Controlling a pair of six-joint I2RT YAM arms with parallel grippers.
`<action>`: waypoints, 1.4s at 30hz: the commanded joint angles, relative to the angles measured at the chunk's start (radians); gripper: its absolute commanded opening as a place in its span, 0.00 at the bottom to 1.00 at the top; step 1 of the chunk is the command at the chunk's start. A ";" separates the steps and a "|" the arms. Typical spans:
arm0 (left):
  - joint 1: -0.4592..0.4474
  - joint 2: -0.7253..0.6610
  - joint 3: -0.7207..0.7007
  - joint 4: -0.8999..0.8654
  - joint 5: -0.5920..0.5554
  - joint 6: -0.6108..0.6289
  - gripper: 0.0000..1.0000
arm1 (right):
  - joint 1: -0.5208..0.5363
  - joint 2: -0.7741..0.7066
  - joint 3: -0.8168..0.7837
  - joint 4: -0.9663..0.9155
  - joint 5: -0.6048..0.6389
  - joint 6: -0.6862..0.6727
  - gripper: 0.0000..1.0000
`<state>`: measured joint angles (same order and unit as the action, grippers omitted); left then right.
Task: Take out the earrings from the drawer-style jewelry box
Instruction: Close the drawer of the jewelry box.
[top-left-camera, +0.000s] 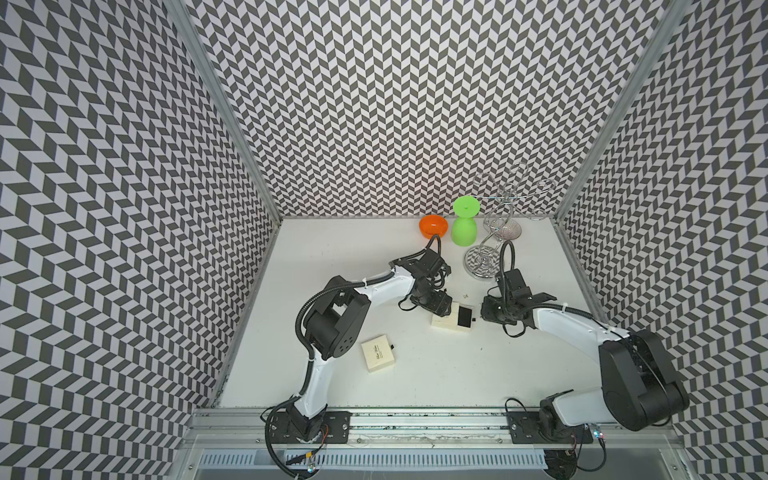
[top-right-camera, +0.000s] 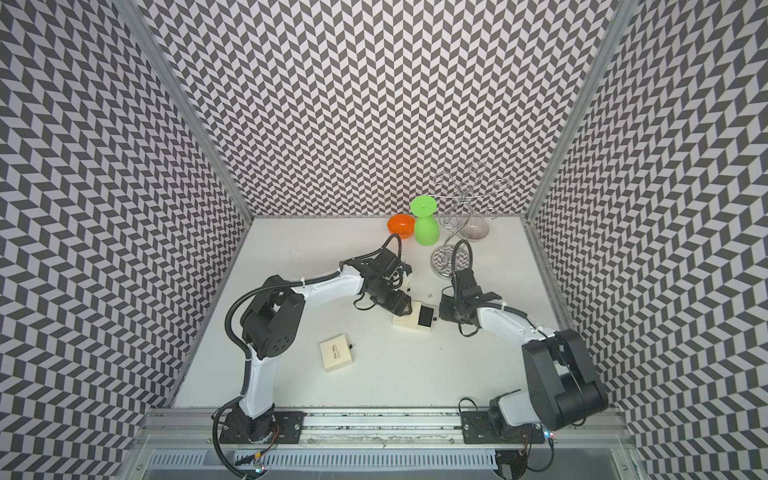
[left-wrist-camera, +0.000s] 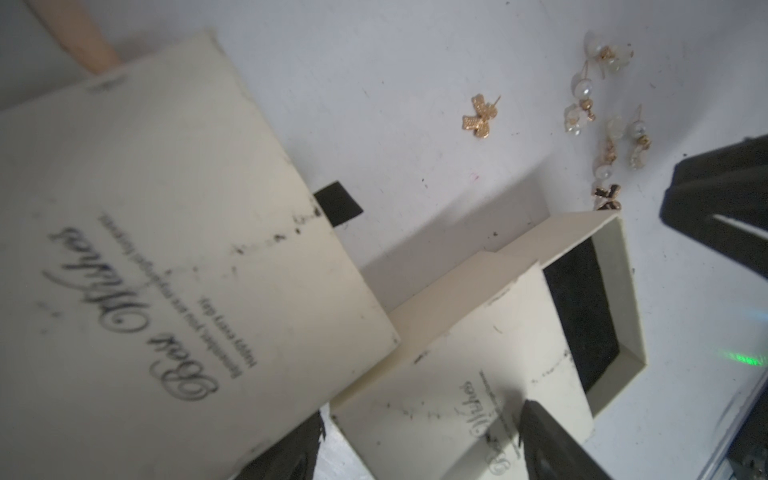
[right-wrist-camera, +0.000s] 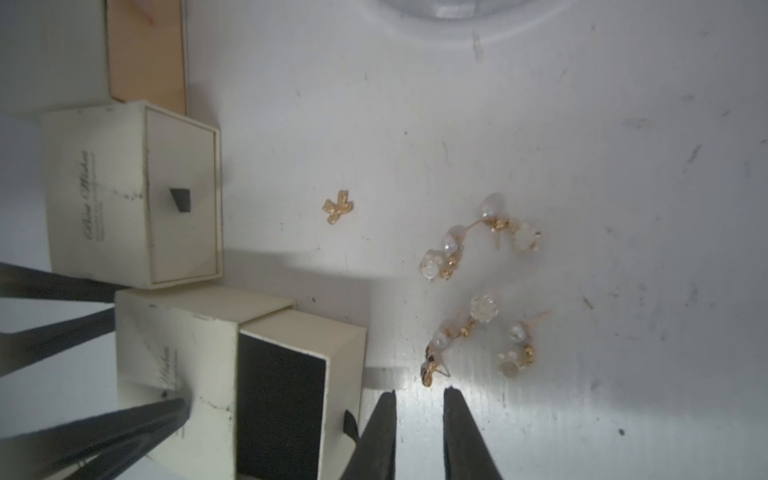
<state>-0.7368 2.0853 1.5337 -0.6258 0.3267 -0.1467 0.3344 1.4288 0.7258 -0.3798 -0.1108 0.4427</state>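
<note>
Reference landmark: the open jewelry box (top-left-camera: 445, 323) on the white desk (top-left-camera: 374, 270).

1. Box state. The drawer (right-wrist-camera: 278, 399) is slid partway out of the cream sleeve. Its black lining is exposed, and no earring is visible in the part that shows.
2. Earrings (right-wrist-camera: 478, 291). All visible pieces lie on the desk outside the box, just beyond the drawer on its back-wall side. They show as a small speck in both top views (top-left-camera: 465, 295) (top-right-camera: 430, 294). The cluster consists of pearl-and-gold pieces. One gold bow stud (right-wrist-camera: 338, 206) lies apart from the cluster, also on the desk.
3. Left end effector (top-left-camera: 440, 305). It is positioned at the sleeve end of the box, with its fingers (right-wrist-camera: 166, 409) straddling the sleeve. Whether they press on the sleeve cannot be told.
4. Right end effector (right-wrist-camera: 419, 415). It is positioned at the drawer end of the box, low over the desk. Its tips stand slightly apart with nothing between them, and the nearest earring lies just ahead of them.
5. A closed cream box (right-wrist-camera: 124, 195) stands directly beside the open box. Another closed box (top-left-camera: 377, 355) lies well apart from it, toward the arm bases.
</note>
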 joint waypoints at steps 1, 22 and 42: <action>0.005 -0.030 -0.004 -0.009 0.011 0.016 0.76 | 0.030 0.005 -0.021 0.065 -0.040 0.028 0.22; 0.109 -0.082 -0.060 0.033 -0.006 -0.057 0.70 | 0.186 0.299 0.300 0.176 -0.266 -0.015 0.23; 0.137 -0.554 -0.392 -0.109 -0.339 -0.153 1.00 | 0.199 0.240 0.327 0.083 -0.108 -0.055 0.23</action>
<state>-0.6056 1.6104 1.1870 -0.6647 -0.0013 -0.2558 0.5293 1.7329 1.0756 -0.2863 -0.2821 0.4198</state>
